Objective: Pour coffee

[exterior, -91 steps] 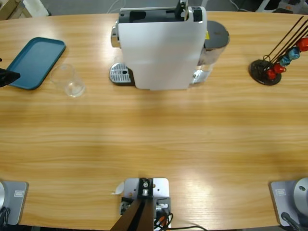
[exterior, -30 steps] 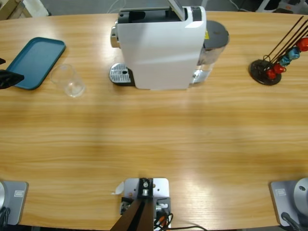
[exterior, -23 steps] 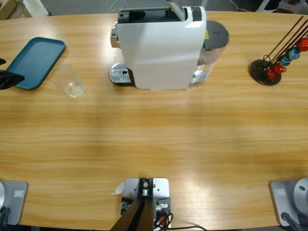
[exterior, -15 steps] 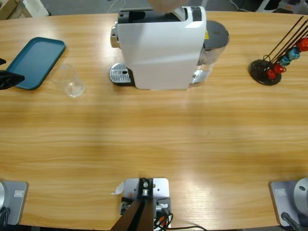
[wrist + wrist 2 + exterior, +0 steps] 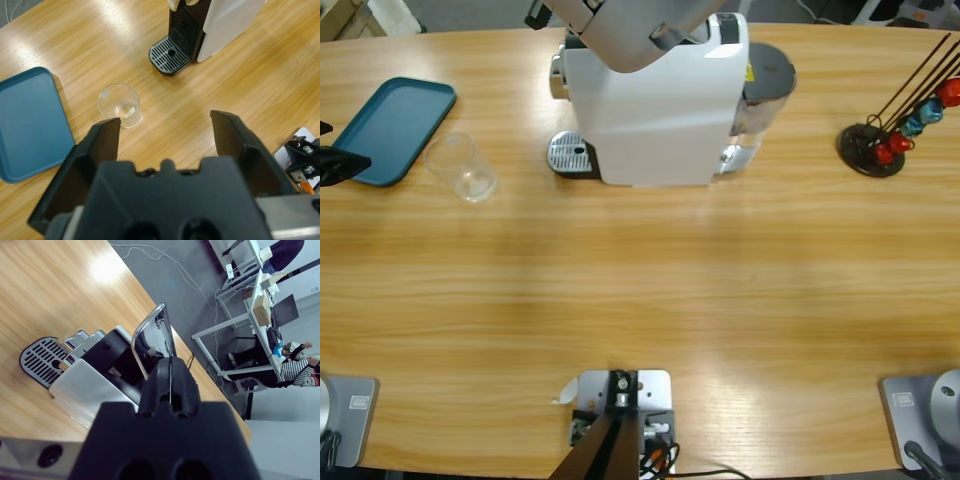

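Left gripper (image 5: 165, 132) agape above glass (image 5: 120, 104); right gripper (image 5: 167, 372) closed, seemingly over machine (image 5: 660, 100).

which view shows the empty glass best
The left wrist view: the glass stands whole between the teal tray and the drip grate. The high view shows it smaller; the right wrist view misses it.

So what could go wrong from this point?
1. The empty glass stands on the table, away from the drip grate; brewing now would likely send coffee onto the grate.
2. The right gripper, jaws shut, sits close by the raised chrome lever; a push might slip off it or shove the coffee machine.
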Controlling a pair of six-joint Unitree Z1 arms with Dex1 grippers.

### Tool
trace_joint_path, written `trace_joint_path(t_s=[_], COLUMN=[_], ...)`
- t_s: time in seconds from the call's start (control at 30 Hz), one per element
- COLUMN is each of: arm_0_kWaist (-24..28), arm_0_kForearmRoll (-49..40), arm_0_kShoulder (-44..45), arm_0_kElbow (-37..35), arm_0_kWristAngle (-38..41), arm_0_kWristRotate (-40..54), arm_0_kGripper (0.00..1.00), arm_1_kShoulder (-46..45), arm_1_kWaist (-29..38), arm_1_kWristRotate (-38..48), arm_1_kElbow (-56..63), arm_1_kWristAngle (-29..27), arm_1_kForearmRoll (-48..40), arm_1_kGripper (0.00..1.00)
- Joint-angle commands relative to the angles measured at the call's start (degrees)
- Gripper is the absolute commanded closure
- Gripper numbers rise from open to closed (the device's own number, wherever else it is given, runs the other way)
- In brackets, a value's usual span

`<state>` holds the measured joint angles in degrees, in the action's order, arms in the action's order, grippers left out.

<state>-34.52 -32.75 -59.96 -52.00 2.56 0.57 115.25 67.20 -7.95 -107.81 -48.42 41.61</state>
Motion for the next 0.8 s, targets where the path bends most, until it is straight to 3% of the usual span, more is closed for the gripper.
trace_joint_path(t_s=[0.03, 0.8], arm_0_kWaist=[-0.37, -0.37], arm_0_kForearmRoll=[0.50, 0.32], arm_0_kShoulder=[-1.74, -2.08], arm_0_kElbow=[1.63, 1.63], arm_0_kWristAngle=[0.50, 0.61], arm_0_kWristRotate=[0.49, 0.22], arm_0_kGripper=[0.230, 0.230], arm_1_kShoulder=[8.34, 10.40], arm_1_kWaist=[1.71, -1.19], arm_1_kWristRotate=[0.95, 0.74], arm_1_kElbow=[1.83, 1.37], arm_1_kWristAngle=[4.26, 4.77], arm_1_kForearmRoll=[-0.47, -1.18], arm_1_kGripper=[1.000, 1.000])
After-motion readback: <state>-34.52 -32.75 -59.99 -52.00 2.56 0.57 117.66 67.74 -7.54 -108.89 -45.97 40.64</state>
